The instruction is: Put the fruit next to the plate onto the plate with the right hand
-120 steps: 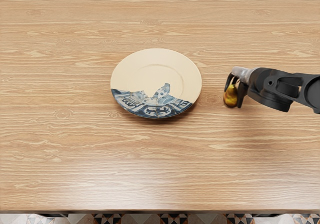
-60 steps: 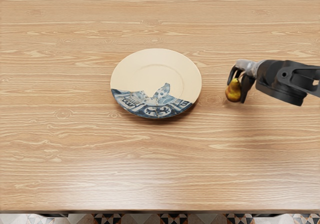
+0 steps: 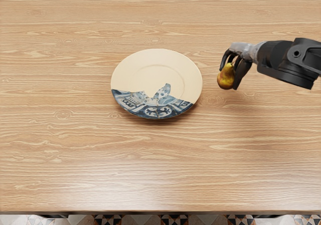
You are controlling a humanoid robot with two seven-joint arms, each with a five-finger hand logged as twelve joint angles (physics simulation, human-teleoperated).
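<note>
A small yellow-brown pear [image 3: 225,77] hangs above the table, just right of the plate. My right hand [image 3: 231,64] is shut on it, the dark fingers curled around its top and sides; its arm comes in from the right edge. The round cream plate [image 3: 150,69] with a blue patterned band along its near rim lies at the table's middle, a short gap left of the pear. A soft shadow on the wood below the pear shows that it is lifted. The left arm does not show.
The wooden table [image 3: 75,150] fills the view, with its front edge near the bottom of the picture and its far edge at the top.
The right hand has risen and moved slightly left toward the plate with the pear in its grasp; the pear has left the table surface. The plate has not moved.
</note>
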